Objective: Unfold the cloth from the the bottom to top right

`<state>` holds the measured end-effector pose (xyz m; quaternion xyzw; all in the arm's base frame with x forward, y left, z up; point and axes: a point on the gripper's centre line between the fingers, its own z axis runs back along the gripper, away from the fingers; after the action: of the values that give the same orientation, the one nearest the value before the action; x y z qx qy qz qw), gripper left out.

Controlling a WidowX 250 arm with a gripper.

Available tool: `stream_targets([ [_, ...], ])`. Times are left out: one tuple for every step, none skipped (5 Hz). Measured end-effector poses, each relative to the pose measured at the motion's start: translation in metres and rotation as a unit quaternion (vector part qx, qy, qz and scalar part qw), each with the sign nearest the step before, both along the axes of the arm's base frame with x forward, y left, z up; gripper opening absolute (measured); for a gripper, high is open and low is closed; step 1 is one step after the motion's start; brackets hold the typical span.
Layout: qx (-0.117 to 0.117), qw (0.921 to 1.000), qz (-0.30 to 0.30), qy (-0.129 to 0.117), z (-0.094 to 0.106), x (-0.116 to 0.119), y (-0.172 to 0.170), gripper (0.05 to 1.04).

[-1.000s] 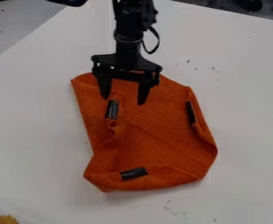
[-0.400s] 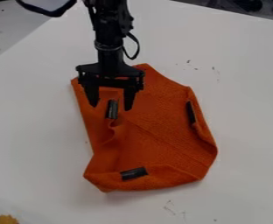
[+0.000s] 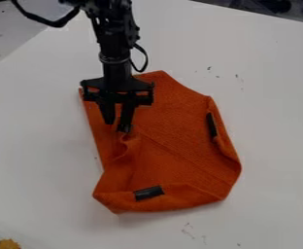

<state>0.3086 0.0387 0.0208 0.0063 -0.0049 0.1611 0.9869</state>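
White table is under orange cloth; dark clutter lies well beyond it. Gripper is over cloth, slightly spread.

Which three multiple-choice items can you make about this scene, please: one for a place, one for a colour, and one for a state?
1. Where is the gripper?
A) Over the cloth, toward the picture's left
B) Beyond the cloth's right edge
C) Below the cloth's bottom edge

2. What colour is the cloth?
A) Blue
B) Green
C) Orange

3. How is the cloth?
A) Rolled into a tube
B) Partly folded over at its border
C) Hanging in the air

Key:
1. A: the jaws show against the cloth's left part.
2. C: its surface shows orange.
3. B: its bottom border is turned inward, near the lower dark strip.
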Motion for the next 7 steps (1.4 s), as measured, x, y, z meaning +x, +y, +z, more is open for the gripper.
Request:
stream_targets([
  [-0.003, 1.0, -0.004, 0.007, -0.0055, 0.0033, -0.0004, 0.216],
  [-0.006, 0.9999, -0.009, 0.007, -0.0071, 0.0083, -0.0007, 0.396],
  [-0.007, 0.9999, -0.01, 0.008, -0.007, 0.0102, -0.0009, 0.702],
  [-0.006, 0.9998, -0.014, 0.011, -0.0061, 0.0099, -0.0003, 0.851],
  [-0.009, 0.9997, -0.016, 0.017, -0.0111, 0.0098, -0.0009, 0.542],
  [-0.009, 0.9996, -0.019, 0.017, -0.0112, 0.0107, -0.0005, 0.27],
  [-0.01, 0.9996, -0.021, 0.017, -0.011, 0.0119, -0.0012, 0.116],
])
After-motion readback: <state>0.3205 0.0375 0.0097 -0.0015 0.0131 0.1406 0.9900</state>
